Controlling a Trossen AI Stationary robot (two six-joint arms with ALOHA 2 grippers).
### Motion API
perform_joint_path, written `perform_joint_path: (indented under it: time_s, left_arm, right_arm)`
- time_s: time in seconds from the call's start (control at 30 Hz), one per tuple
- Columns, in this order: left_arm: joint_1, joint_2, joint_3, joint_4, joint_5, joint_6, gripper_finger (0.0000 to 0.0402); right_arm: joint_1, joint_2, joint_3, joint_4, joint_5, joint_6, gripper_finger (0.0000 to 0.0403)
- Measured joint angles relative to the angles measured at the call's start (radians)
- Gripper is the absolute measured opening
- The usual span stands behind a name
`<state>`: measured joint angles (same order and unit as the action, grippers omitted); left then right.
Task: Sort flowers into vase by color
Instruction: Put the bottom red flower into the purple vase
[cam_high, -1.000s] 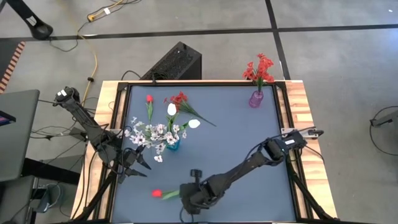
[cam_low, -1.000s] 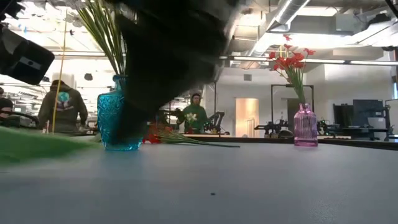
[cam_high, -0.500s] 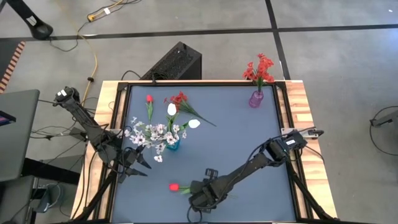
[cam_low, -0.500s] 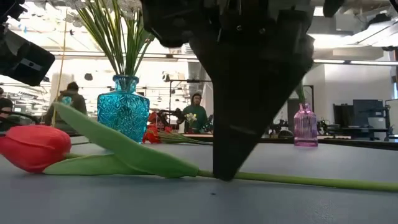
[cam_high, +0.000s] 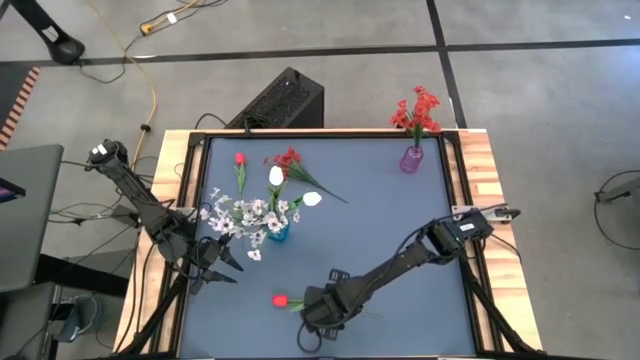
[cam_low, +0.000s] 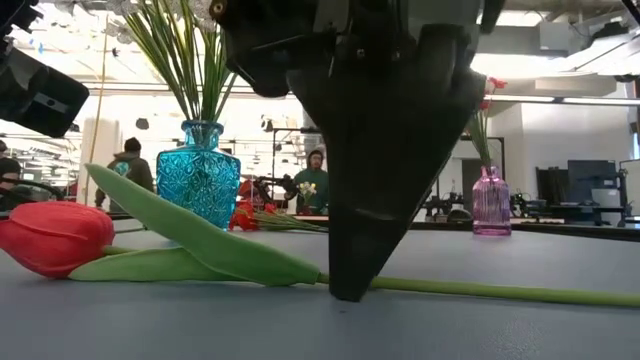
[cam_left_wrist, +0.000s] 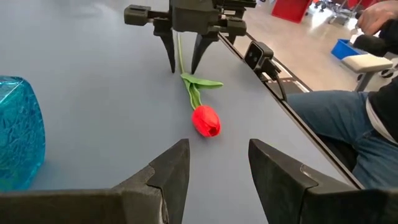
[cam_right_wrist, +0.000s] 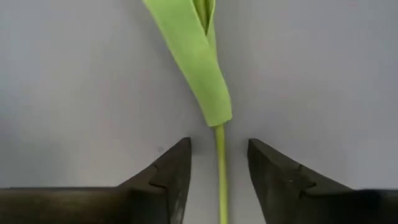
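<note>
a red tulip (cam_high: 280, 299) lies flat on the blue-grey table (cam_high: 400, 230), low and left of centre in the overhead picture: a plump closed bud, two long green leaves, a thin green stem. the right gripper (cam_high: 318, 312) stands over that stem, fingers spread to either side and not pinching it. the left gripper (cam_high: 213, 262) waits at the table's left edge, fingers apart and empty, near the teal vase (cam_high: 277, 232) of white blossoms.

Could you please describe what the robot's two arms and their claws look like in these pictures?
Both arms are dark, slender and jointed, with cables along their links. The left claw has two black, blocky fingers with stepped inner edges. The right claw has two black fingers tapering to points under a boxy head.
</note>
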<state>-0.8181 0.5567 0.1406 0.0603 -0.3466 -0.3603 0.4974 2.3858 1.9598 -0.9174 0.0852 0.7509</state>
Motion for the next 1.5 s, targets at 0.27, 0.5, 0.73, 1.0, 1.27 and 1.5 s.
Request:
perform_joint_path:
  time_s: [0.27, 0.5, 0.73, 1.0, 1.27, 1.5]
  left_arm:
    - [0.000, 0.000, 0.000, -0.002, 0.000, 0.000, 0.0154]
    - [0.000, 0.000, 0.000, -0.002, 0.000, 0.000, 0.0154]
    - [0.000, 0.000, 0.000, -0.003, 0.000, 0.003, 0.0154]
    - [0.000, 0.000, 0.000, -0.002, 0.000, 0.019, 0.0154]
    - [0.000, 0.000, 0.000, -0.002, 0.000, 0.019, 0.0154]
    - [0.000, 0.000, 0.000, -0.002, 0.000, 0.010, 0.0154]
  right_arm:
    - [0.003, 0.001, -0.001, -0.001, -0.031, 0.001, 0.0039]
    - [0.055, -0.030, 0.021, -0.069, 0.081, 0.008, 0.0020]
    - [0.175, -0.255, -0.048, -0.097, 0.567, 0.043, 0.0015]
    - [0.302, -0.531, -0.338, -0.100, 1.100, 0.337, 0.0015]
    - [0.257, -0.741, -0.662, -0.132, 1.487, 0.666, 0.0015]
    - [0.086, -0.876, -0.795, -0.252, 1.485, 0.723, 0.0015]
